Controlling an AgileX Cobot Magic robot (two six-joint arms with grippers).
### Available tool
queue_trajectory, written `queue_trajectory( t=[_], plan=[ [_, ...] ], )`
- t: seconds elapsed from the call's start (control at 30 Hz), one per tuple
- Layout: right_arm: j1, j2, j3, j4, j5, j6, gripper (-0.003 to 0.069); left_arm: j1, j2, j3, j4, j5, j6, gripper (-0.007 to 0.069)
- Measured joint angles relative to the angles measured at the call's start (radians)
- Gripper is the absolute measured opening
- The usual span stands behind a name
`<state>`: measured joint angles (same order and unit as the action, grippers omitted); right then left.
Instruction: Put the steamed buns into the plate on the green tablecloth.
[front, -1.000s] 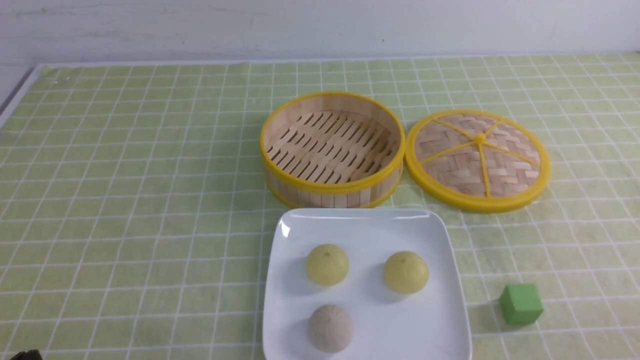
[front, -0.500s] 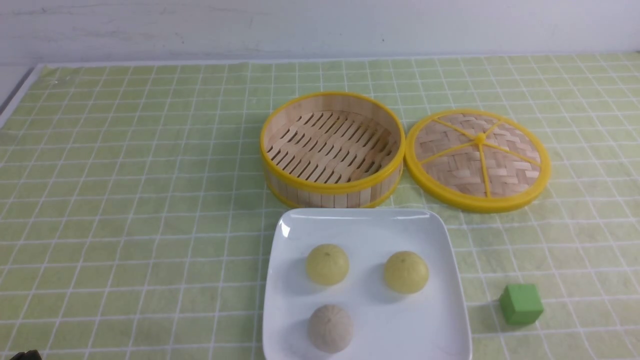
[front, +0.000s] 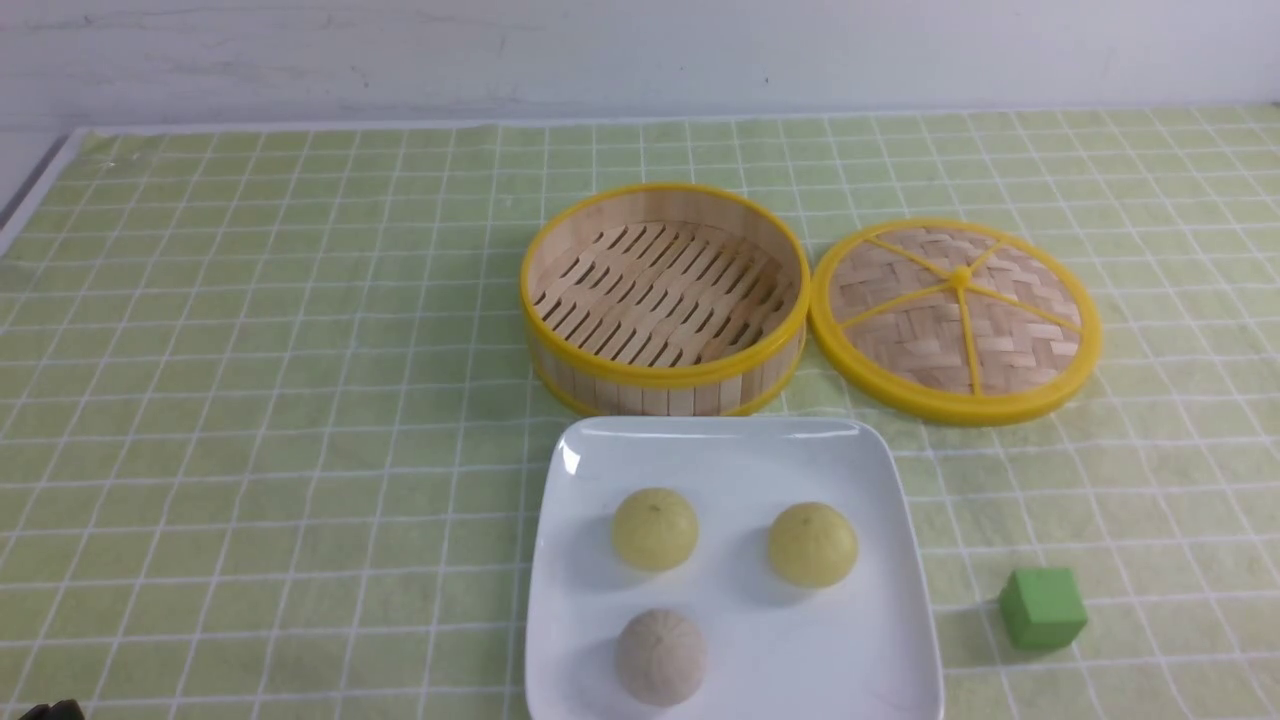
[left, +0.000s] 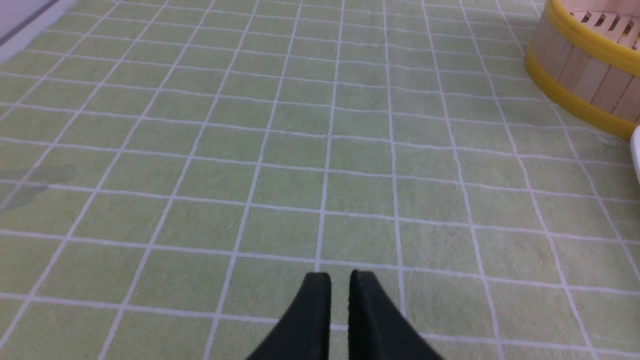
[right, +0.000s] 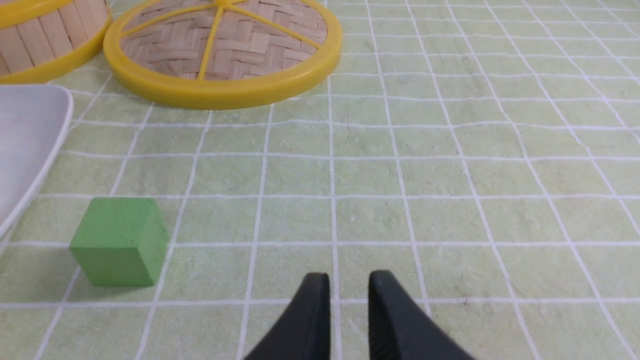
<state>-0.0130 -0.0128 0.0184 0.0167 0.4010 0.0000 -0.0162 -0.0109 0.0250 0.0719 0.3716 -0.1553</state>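
Parked low over the light yellow-green grid-lined tablecloth (front: 250, 400): left gripper (left: 340, 287) pinched almost closed, only a thin slit showing, holding nothing. Right gripper (right: 349, 290) parted slightly wider, also empty.

Sitting on the large glossy white square plate (front: 720, 430): two pale yellow steamed buns (front: 655, 528) (front: 812, 544) and one greyish-beige steamed bun (front: 660, 657), well apart. Looks finished (round yellow-rimmed bamboo steamer (front: 665, 385) bare inside, flat woven lid (front: 955, 320) just beside it).

Could go wrong from here: sweeping the right gripper sideways, clipping the small green cube (front: 1042, 607) near it, or knocking the plate's rim and rolling a bun out.

No brand, label or writing readable anywhere.
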Motion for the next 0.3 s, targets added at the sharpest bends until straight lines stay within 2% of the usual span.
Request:
queue_trajectory(
  t=[0.3],
  plan=[
    [0.0,0.0,0.0,0.0,0.0,0.0,0.0155,0.0,0.0,0.0,0.0,0.0,0.0,0.01]
  ],
)
